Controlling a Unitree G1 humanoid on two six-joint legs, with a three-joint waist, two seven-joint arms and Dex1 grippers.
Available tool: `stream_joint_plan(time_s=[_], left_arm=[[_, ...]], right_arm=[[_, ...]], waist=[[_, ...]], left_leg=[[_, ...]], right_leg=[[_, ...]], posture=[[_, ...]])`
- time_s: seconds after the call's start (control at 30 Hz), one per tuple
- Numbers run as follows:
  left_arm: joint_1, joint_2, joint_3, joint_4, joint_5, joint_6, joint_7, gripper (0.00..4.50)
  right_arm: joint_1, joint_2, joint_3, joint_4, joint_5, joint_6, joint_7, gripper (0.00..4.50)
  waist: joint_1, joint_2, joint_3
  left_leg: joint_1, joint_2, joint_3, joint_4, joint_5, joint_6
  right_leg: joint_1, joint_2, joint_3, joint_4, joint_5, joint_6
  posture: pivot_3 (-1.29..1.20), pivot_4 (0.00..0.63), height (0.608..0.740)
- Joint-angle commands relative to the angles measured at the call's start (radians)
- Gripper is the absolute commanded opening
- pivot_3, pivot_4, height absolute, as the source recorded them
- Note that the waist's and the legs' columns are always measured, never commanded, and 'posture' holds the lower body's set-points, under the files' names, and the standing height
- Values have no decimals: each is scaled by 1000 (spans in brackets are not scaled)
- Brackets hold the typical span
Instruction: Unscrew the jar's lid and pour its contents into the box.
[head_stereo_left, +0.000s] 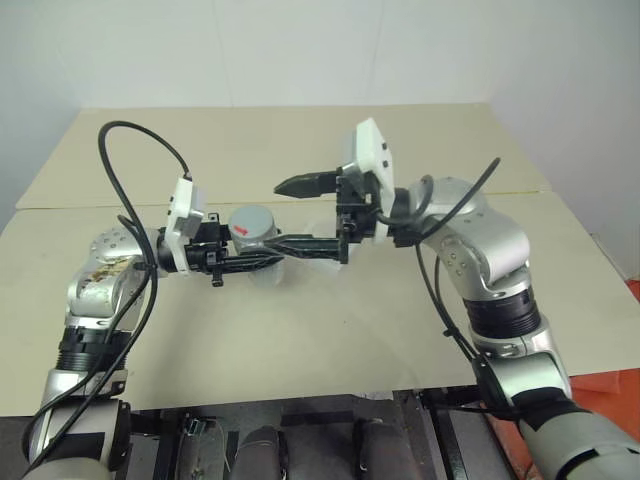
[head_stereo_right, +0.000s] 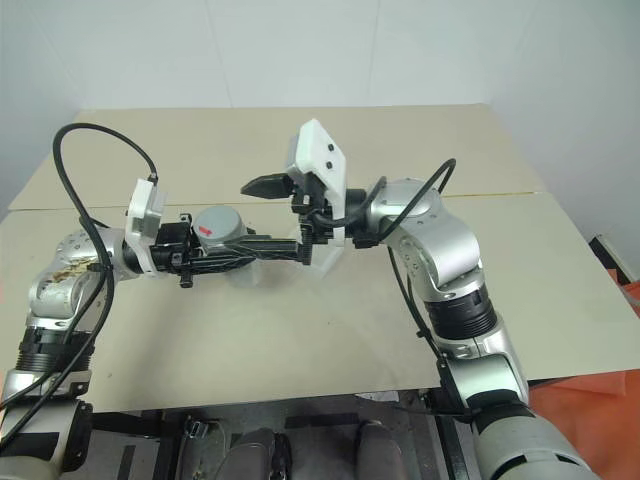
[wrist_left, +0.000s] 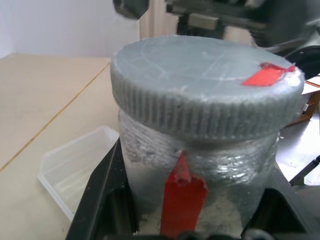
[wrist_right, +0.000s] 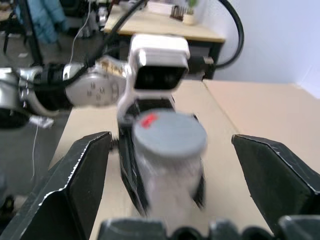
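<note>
**A:** Start with the left eye view. What do you see?

**B:** You see the left gripper (head_stereo_left: 262, 258) just left of centre, its fingers clenched on the jar (head_stereo_left: 252, 230). The jar stands upright in that grip, held above the beige surface (head_stereo_left: 300, 330), and the grey lid (head_stereo_left: 250, 221) with a red mark sits on top of it. The right gripper (head_stereo_left: 305, 215) reaches in from the right at mid-frame with its fingers spread wide apart, one above the jar's height and one below, grasping nothing.

**A:** And the box?

**B:** Look to the right of the jar: the clear box (head_stereo_left: 275, 272) lies on the surface just below the right gripper, partly hidden by the fingers.

**A:** Move to the left wrist view.

**B:** You look straight at the jar (wrist_left: 200, 165), which takes up the centre. Its ribbed lid (wrist_left: 205, 95) is on, with a red tag near the upper right of its top. A red stripe (wrist_left: 182, 200) runs down the jar's silver side. Black fingers (wrist_left: 100, 200) hug the jar at lower left and lower right. The box (wrist_left: 75, 170) lies on the surface at lower left.

**A:** And the right wrist view?

**B:** Your right fingers (wrist_right: 75, 185) stand released at the lower left and lower right corners. Between them, apart from both, you see the jar (wrist_right: 167, 170) with its lid (wrist_right: 169, 137), blurred, gripped by the left gripper behind it.
</note>
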Motion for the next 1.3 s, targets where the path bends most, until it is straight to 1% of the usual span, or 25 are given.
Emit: stream_joint_plan(time_s=[0.03,0.17,0.4,0.6,0.97,1.3], left_arm=[[-34,-8,1,6,5,-22,1,1941],[-49,-15,-3,19,12,-27,-1,1941],[-52,-13,3,19,14,-27,-6,1941],[-47,-6,9,17,12,-28,-9,1941],[-31,21,30,12,3,-30,-30,1941],[1,42,37,-25,-18,-15,-31,1941]], right_arm=[[-22,26,12,-57,-16,44,-92,4476],[-33,60,39,-56,-29,78,-155,4476],[-53,128,74,-8,-79,83,-250,4476],[-69,138,81,37,-109,76,-271,4476],[-51,57,43,42,-114,71,-241,4476],[-34,-14,-10,42,-87,68,-238,4476]], waist=[[3,0,0],[5,0,0],[3,0,0],[2,0,0],[2,0,0],[2,0,0]], left_leg=[[0,0,0,0,0,0],[0,0,0,0,0,0],[0,0,0,0,0,0],[0,0,0,0,0,0],[-1,0,0,0,0,0],[-1,0,0,0,0,0]], right_leg=[[0,0,0,0,0,0],[0,0,0,0,0,0],[0,0,0,0,0,0],[0,0,0,0,0,0],[0,0,0,0,0,0],[0,0,0,0,0,0]], posture=[[0,150,740],[0,150,740],[0,150,740],[0,150,740],[0,150,740],[0,150,740]])
